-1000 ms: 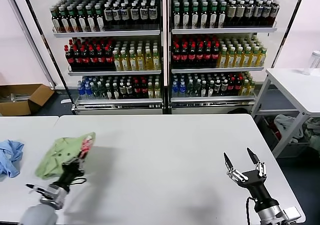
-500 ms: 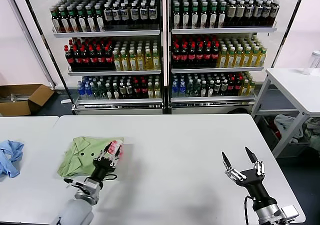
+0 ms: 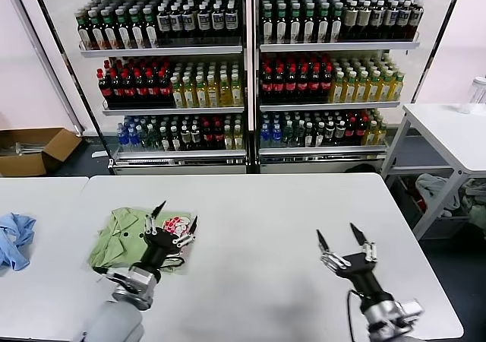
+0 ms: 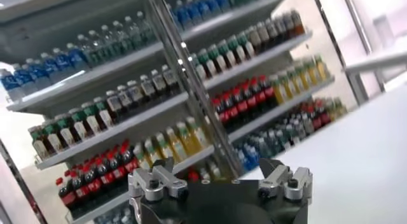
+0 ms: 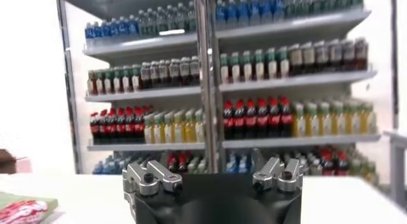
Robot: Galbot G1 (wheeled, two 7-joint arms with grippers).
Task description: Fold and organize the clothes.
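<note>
The clothes, a light green polo shirt (image 3: 120, 237), lie folded on the white table (image 3: 266, 205) at the left, red-and-white graphic (image 3: 176, 224) facing up on the right edge. My left gripper (image 3: 176, 214) hovers just above that graphic, open, fingers pointing forward, nothing between them. In the left wrist view the gripper (image 4: 219, 174) faces the shelves and the shirt is out of sight. My right gripper (image 3: 336, 233) stands open and empty above the table's right part. The right wrist view shows that gripper (image 5: 213, 171) and a corner of the shirt (image 5: 22, 208).
A light blue cloth (image 3: 15, 239) lies at the table's far left edge. Drink shelves (image 3: 250, 68) fill the background. A cardboard box (image 3: 34, 148) sits on the floor at left, a second white table (image 3: 448, 129) at right.
My left gripper carried the shirt's edge to the right, opened and let it go; the shirt now lies folded flat. The right gripper drifted slightly left.
</note>
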